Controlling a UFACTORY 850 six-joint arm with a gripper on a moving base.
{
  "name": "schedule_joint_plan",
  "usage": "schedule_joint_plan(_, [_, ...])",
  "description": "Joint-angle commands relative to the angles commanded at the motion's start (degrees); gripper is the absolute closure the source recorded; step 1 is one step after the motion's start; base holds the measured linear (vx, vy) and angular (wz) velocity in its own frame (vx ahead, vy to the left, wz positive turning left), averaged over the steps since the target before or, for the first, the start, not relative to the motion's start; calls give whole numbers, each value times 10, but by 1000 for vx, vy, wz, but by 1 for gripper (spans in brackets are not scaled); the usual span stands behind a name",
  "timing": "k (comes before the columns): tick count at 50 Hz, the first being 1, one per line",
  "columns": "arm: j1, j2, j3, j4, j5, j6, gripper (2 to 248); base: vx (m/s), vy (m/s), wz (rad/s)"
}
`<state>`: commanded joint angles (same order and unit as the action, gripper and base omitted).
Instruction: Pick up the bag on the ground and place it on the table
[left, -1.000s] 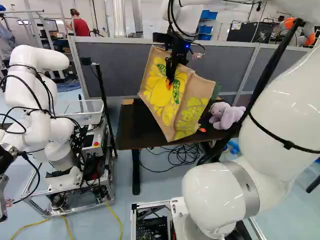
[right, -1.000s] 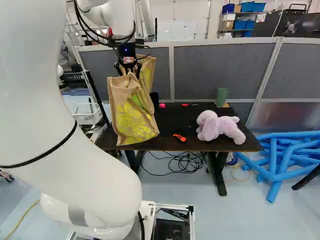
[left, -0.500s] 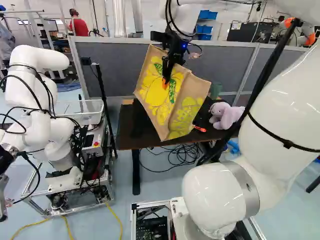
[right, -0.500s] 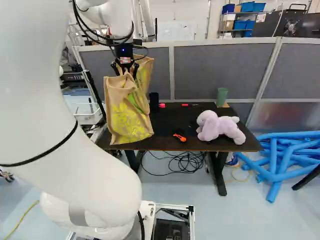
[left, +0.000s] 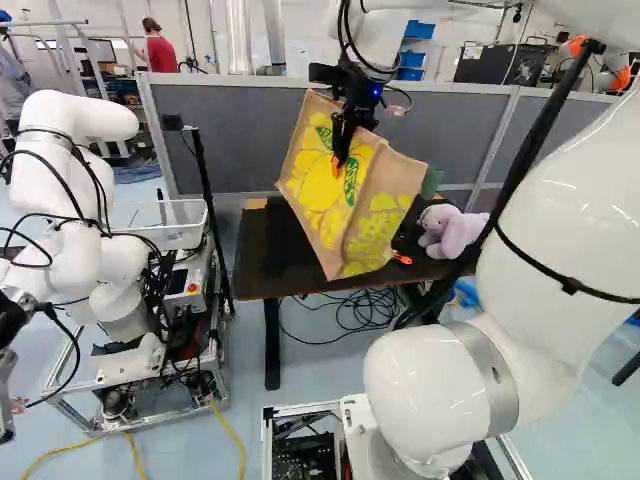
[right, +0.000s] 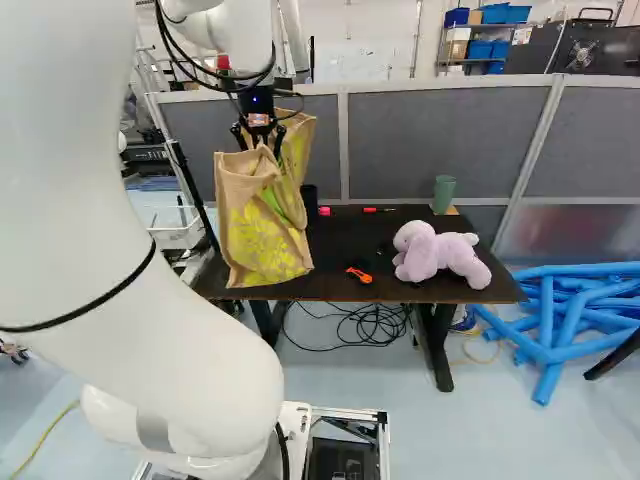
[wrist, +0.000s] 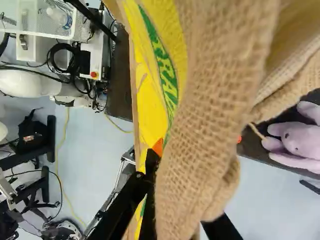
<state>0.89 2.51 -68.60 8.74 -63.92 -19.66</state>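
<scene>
- Gripper (right: 260, 146) fingers partly apart, clamped on bag's (right: 265, 240) upper cloth.
- Bag hangs below fingers, by table's (right: 400, 292) near edge; contact unclear.
- Plush toy (right: 438, 254) on table, lower than fingers.

On the desk (right: 335, 238) there is the plush toy (right: 425, 256). The small tool (right: 360, 275) lies to the left of it, the cup (right: 444, 194) stands behind it. Behind the desk is the partition (right: 440, 135).
</scene>
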Motion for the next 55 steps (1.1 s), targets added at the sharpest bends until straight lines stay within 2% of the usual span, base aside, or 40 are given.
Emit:
schedule_joint_plan(36, [-15, -32, -32, -70, 0, 0, 228, 0, 0, 0])
schedule_joint_plan(55, [-11, -55, -54, -83, 0, 0, 228, 0, 0, 0])
